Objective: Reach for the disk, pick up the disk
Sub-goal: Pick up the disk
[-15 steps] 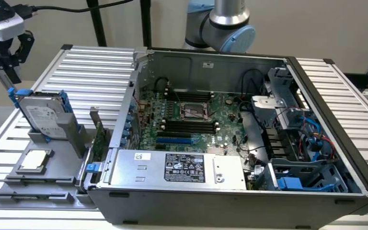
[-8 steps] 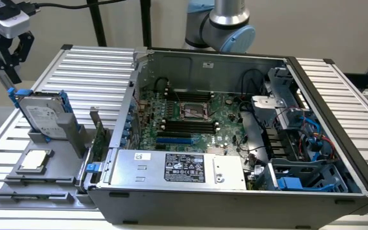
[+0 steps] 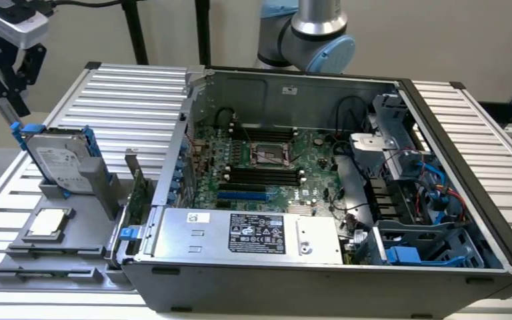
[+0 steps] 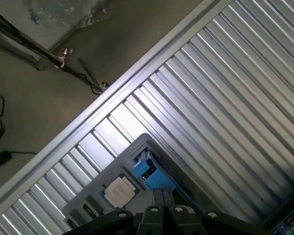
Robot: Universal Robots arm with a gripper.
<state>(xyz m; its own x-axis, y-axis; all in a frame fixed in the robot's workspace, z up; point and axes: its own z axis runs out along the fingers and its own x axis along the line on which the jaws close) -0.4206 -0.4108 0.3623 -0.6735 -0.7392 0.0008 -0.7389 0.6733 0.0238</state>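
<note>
The disk (image 3: 61, 159) stands upright in its grey holder (image 3: 96, 185), at the exterior view's left. My gripper (image 3: 11, 115) hangs above it, tips seemingly pressed together, holding nothing. I judge this reach wants wide-open jaws, centred over the disk's top edge.

We looked down on the open computer case (image 3: 327, 283) from fairly near; our wrist camera (aimed steeply downward) shared the ribbed table (image 4: 225, 98) and disk (image 4: 149, 171) at the exterior view's left.
</note>
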